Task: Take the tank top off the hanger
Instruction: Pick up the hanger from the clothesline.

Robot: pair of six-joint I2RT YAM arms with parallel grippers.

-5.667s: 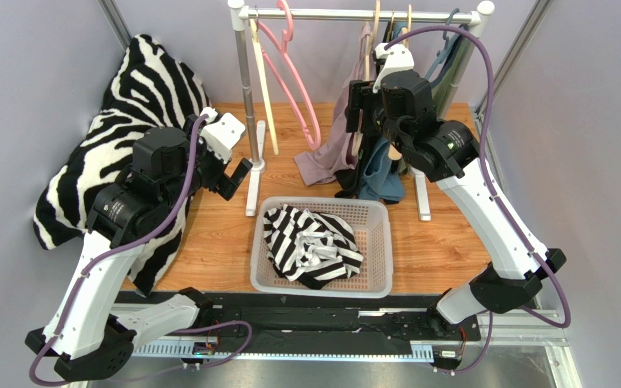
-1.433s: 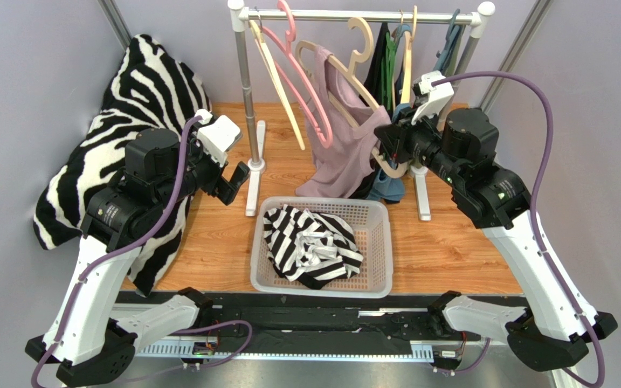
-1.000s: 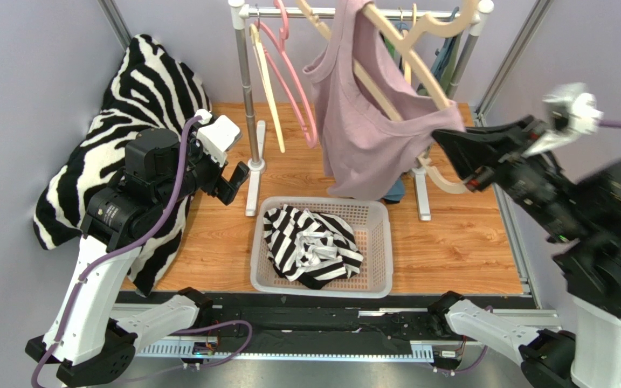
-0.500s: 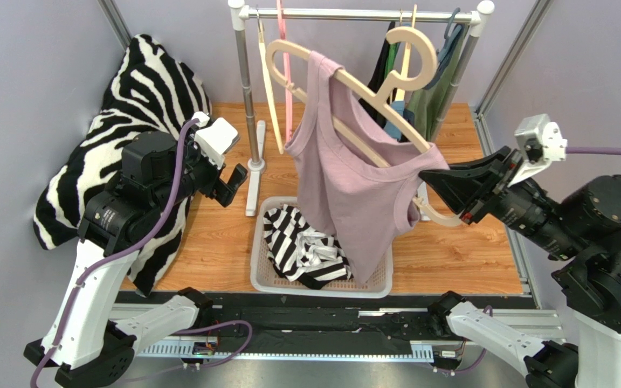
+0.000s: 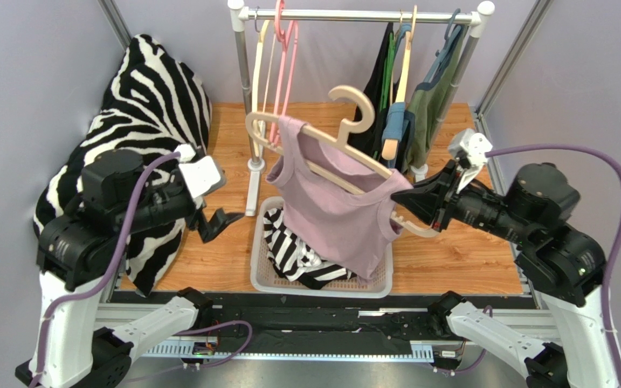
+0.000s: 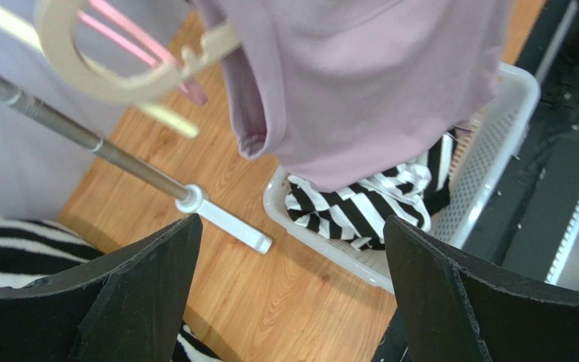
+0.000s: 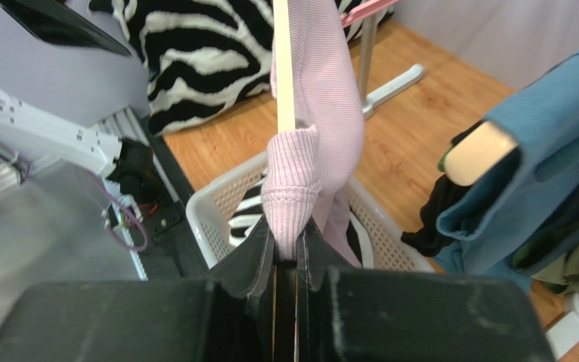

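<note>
A mauve tank top (image 5: 338,218) hangs on a cream wooden hanger (image 5: 368,109) that is off the rail and tilted in the air over the basket. My right gripper (image 5: 403,204) is shut on the hanger's right end, with the top's strap fabric pinched in it. In the right wrist view the hanger (image 7: 283,60) runs edge-on from the right gripper (image 7: 290,241), with the tank top (image 7: 319,98) draped over it. My left gripper (image 5: 216,198) is open and empty, left of the basket. The left wrist view shows the tank top (image 6: 368,83) and hanger end (image 6: 111,75) above the left gripper (image 6: 289,256).
A white basket (image 5: 382,275) holds a black-and-white striped garment (image 5: 289,250) under the top. The rail (image 5: 346,14) carries pink hangers (image 5: 283,48) and dark, blue and green clothes (image 5: 415,97). A zebra blanket (image 5: 140,97) lies at the left. The rack's post (image 5: 243,89) stands beside the left gripper.
The right arm has brought the hanger and tank top nearer, high over the basket. The left arm has drawn back toward the near edge, still open.
</note>
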